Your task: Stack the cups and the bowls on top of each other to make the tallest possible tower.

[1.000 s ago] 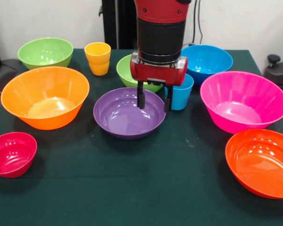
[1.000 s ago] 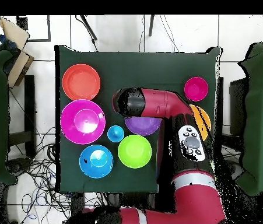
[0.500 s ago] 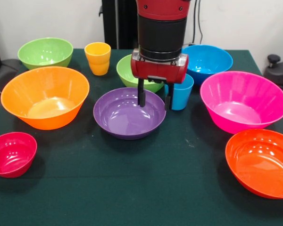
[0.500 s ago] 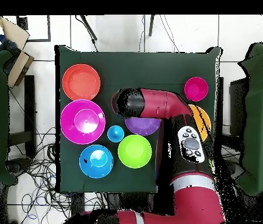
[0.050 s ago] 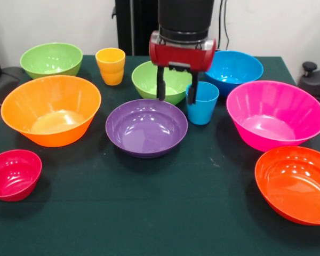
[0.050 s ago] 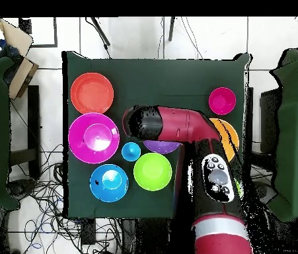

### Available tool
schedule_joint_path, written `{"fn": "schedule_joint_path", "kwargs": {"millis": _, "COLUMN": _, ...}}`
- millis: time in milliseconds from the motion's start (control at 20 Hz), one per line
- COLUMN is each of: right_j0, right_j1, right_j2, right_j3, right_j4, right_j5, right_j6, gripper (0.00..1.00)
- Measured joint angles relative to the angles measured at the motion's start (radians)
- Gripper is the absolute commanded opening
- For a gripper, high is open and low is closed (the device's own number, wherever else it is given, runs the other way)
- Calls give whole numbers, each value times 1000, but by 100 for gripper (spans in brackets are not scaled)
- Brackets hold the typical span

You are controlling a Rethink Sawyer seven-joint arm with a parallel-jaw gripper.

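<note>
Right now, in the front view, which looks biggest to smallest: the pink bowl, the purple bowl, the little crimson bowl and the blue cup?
1. Pink bowl
2. Purple bowl
3. Crimson bowl
4. Blue cup, though it stands farther back, so it is slightly unsure against the crimson bowl.

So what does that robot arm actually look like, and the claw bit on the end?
The arm is a thick round tube, glossy red with black sections. In the overhead view a white panel with round grey buttons sits on it, and a silver band rings it lower down. At its end, a black cylinder meets a red block, and the gripper is two thin black straight fingers.
</note>
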Motion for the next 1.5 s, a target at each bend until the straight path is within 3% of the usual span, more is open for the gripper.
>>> {"fn": "schedule_joint_path", "kwargs": {"millis": 450, "right_j0": 2, "right_j1": -59, "right_j2": -31, "right_j3": 61, "right_j4": 0, "right_j5": 0, "right_j6": 0, "gripper": 100}}
{"fn": "schedule_joint_path", "kwargs": {"millis": 1500, "right_j0": 3, "right_j1": -70, "right_j2": -35, "right_j3": 89, "right_j4": 35, "right_j5": 0, "right_j6": 0, "gripper": 100}}
